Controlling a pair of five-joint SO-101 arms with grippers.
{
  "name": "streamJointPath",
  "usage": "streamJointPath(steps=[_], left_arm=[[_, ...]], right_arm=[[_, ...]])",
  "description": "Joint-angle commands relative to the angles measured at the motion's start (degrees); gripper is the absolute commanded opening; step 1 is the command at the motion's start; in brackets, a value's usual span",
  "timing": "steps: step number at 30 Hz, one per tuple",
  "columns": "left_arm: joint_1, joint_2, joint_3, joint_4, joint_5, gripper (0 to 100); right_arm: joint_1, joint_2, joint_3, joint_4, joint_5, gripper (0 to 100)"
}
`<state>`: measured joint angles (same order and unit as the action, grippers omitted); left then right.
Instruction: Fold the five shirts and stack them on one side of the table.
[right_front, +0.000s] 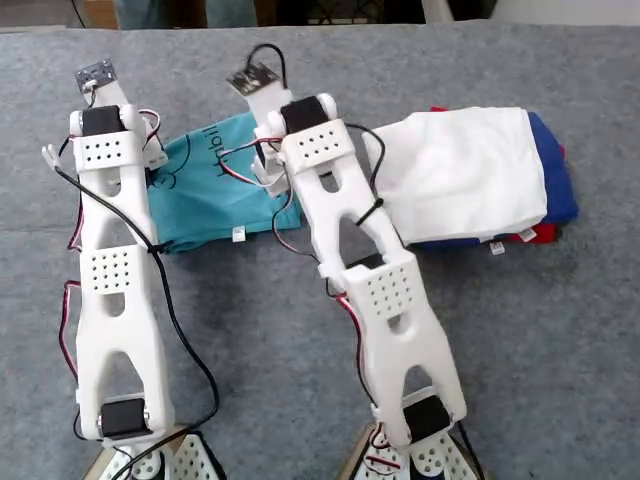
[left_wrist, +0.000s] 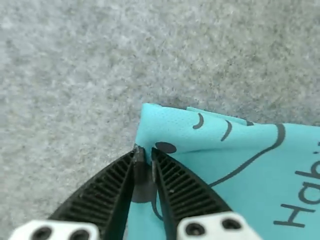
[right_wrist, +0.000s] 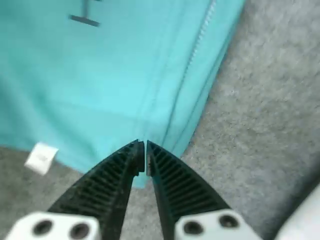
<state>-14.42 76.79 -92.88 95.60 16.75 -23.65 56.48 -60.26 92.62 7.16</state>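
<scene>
On the grey table (right_front: 560, 350), the left arm (right_front: 110, 270) and right arm (right_front: 345, 210) overlap a teal shirt (right_front: 215, 190) at its ends; a white-topped folded stack (right_front: 470, 170) lies right.

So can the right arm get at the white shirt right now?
Likely yes, once freed: the right gripper is shut on the teal shirt, but the white shirt lies uncovered atop the stack just beside that arm, nothing between.

1. The teal shirt (right_front: 215, 195) is turquoise with dark grey line drawing and lettering, plus a small white tag.
2. The white shirt (right_front: 465, 170) is plain; the blue shirt (right_front: 560, 175) and the red shirt (right_front: 548, 235) are solid colours.
3. The table (right_front: 560, 350) is mottled grey.
4. The left gripper (left_wrist: 143, 152) and the right gripper (right_wrist: 145, 150) are black and ribbed.
</scene>
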Motion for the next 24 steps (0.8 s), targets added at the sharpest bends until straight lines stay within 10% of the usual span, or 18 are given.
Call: streamJointPath(steps=[1, 18, 24], left_arm=[[-0.57, -3.43, -2.33, 0.09, 0.35, 5], [-0.75, -0.26, -2.68, 0.18, 0.26, 5], [-0.84, -0.26, -2.68, 0.18, 0.26, 5]], right_arm=[[2.9, 3.74, -3.21, -2.55, -1.58, 1.8], [3.6, 4.79, -27.74, 8.79, -6.24, 3.1], [-0.7, -1.54, -12.88, 8.62, -20.31, 27.9]])
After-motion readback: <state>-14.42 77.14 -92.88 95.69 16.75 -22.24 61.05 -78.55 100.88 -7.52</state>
